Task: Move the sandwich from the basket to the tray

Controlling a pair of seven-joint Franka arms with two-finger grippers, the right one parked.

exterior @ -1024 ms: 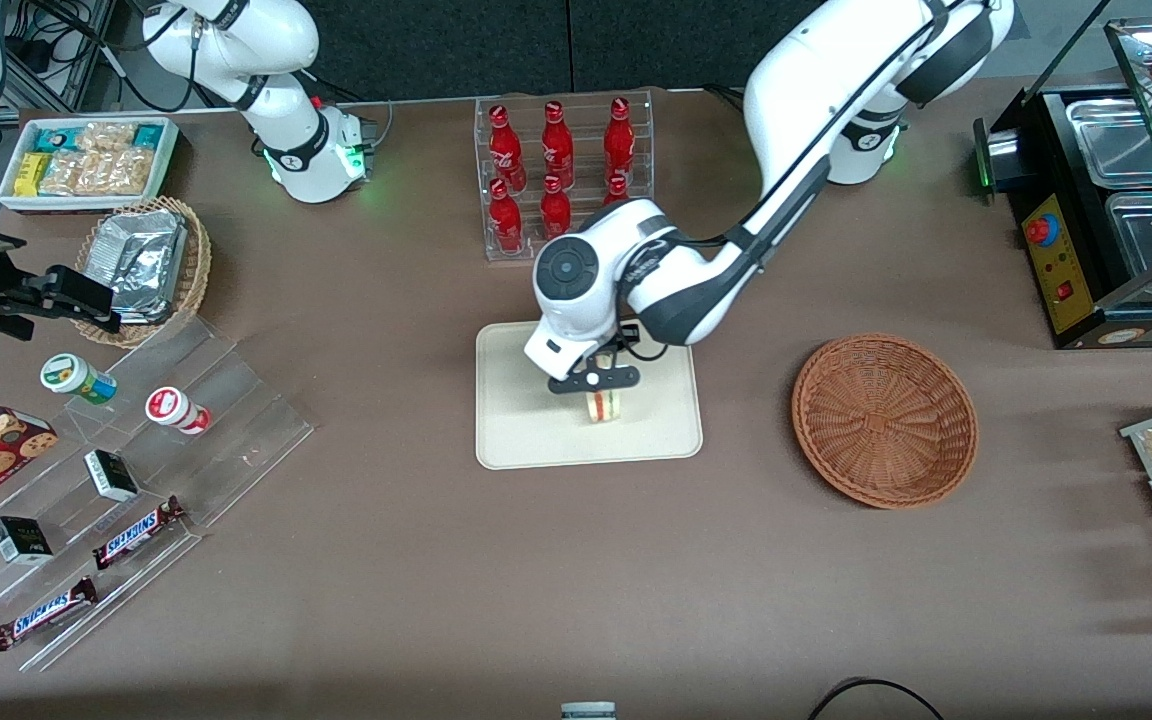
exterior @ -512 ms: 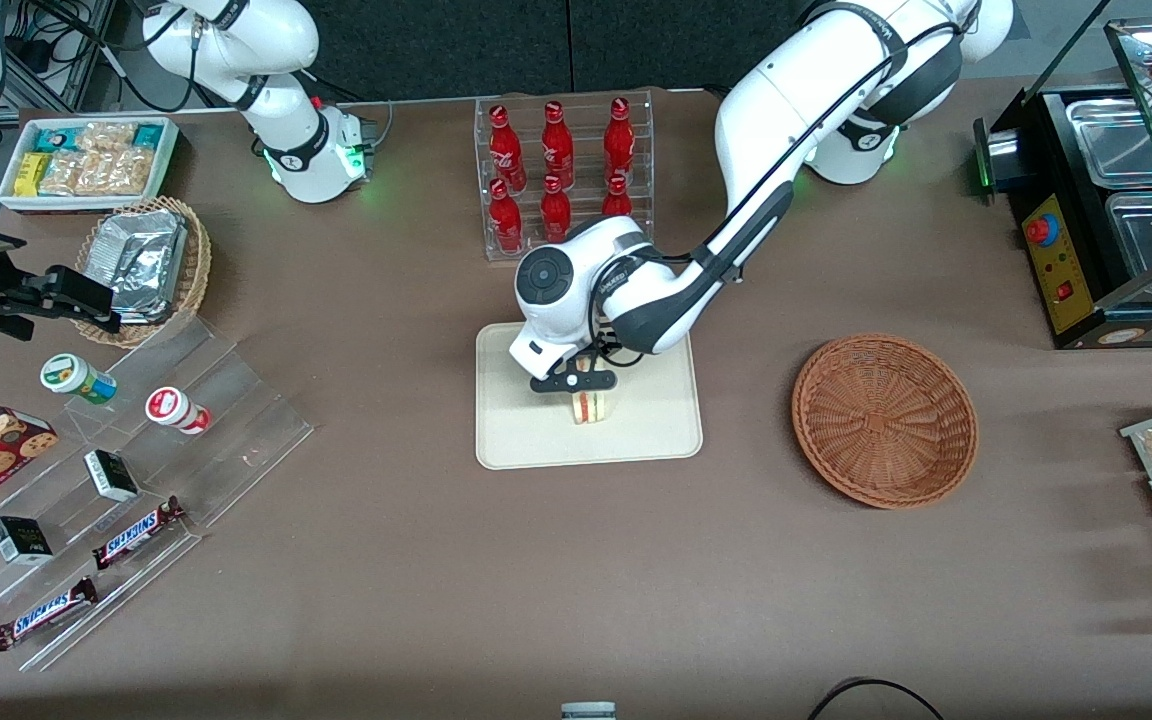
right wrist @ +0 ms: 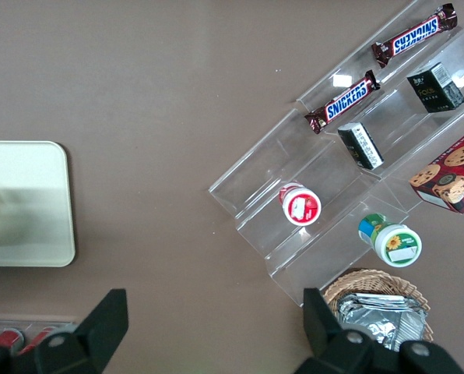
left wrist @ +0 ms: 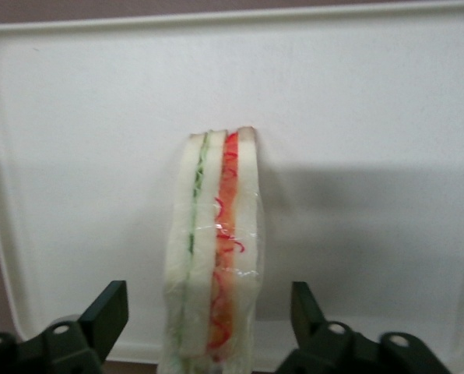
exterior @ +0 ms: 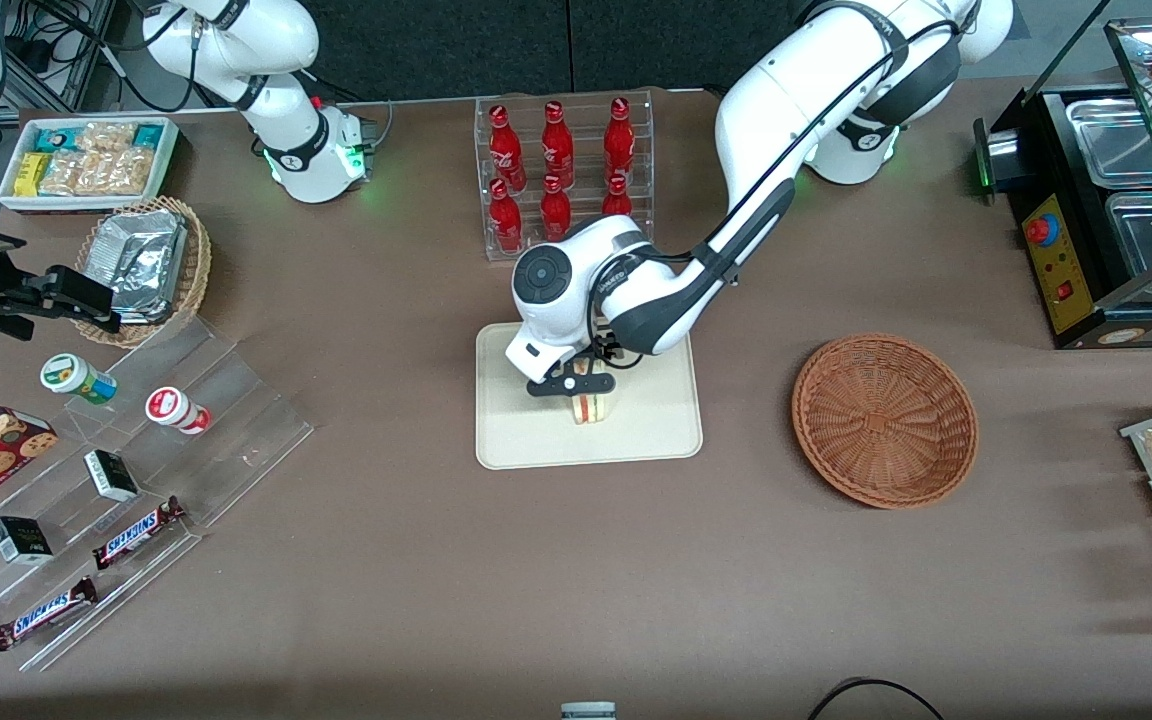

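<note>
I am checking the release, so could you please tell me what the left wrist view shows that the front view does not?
Only the left wrist view shows the open jaws of the gripper standing clear of the sandwich on each side. Only the front view shows the empty basket toward the working arm's end, and the red bottles farther from the camera. Both show the sandwich on the tray.

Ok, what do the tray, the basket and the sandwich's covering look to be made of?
The tray looks like smooth matte cream plastic, judging by its rounded, moulded rim. The basket is woven reddish-brown wicker, or an imitation; the weave shows. The sandwich seems wrapped in clear glossy film, going by its creases and glints. The pincer is open around it, fingers apart from the bread.
</note>
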